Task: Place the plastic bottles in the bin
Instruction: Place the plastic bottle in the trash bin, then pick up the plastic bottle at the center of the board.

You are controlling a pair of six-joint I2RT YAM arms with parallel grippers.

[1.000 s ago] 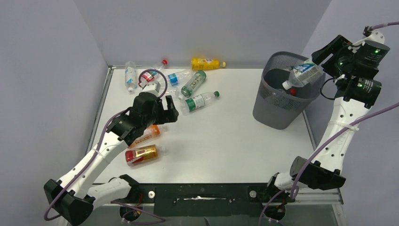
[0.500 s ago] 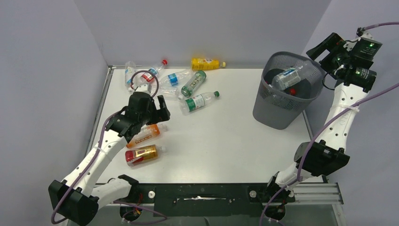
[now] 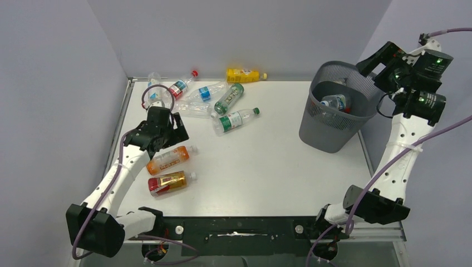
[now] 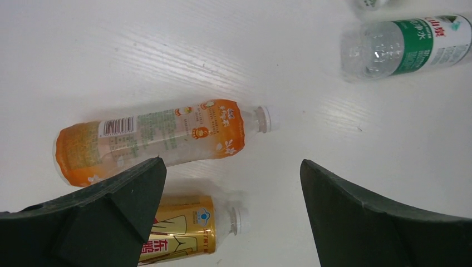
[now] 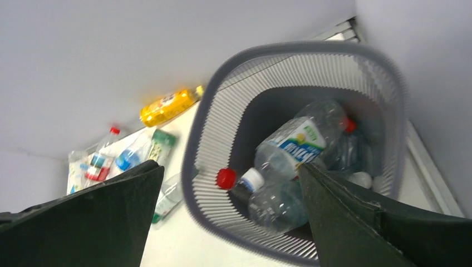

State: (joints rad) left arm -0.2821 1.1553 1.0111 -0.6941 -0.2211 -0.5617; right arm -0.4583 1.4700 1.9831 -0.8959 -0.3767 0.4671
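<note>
The dark mesh bin (image 3: 333,133) stands at the table's right side with several plastic bottles inside (image 3: 334,102). The right wrist view shows a clear blue-labelled one (image 5: 295,146) and a red cap (image 5: 226,178) among them. My right gripper (image 3: 375,64) hovers open and empty above the bin's far right rim (image 5: 195,144). My left gripper (image 3: 177,132) is open over the table's left side, just above an orange bottle (image 3: 168,159) and a gold-labelled bottle (image 3: 167,182). In the left wrist view the orange bottle (image 4: 156,136) lies ahead of the open jaws (image 4: 231,164), the gold one (image 4: 183,228) beside the left finger.
More bottles lie at the back left: a yellow one (image 3: 242,75), a red-labelled one (image 3: 181,86), a blue-labelled one (image 3: 205,92), and two green-labelled ones (image 3: 229,98) (image 3: 234,119). The walls are close behind and on both sides.
My right gripper opened and its blue-labelled bottle dropped into the bin. My left arm drew back to the left, over the orange bottle, its jaws a little wider.
</note>
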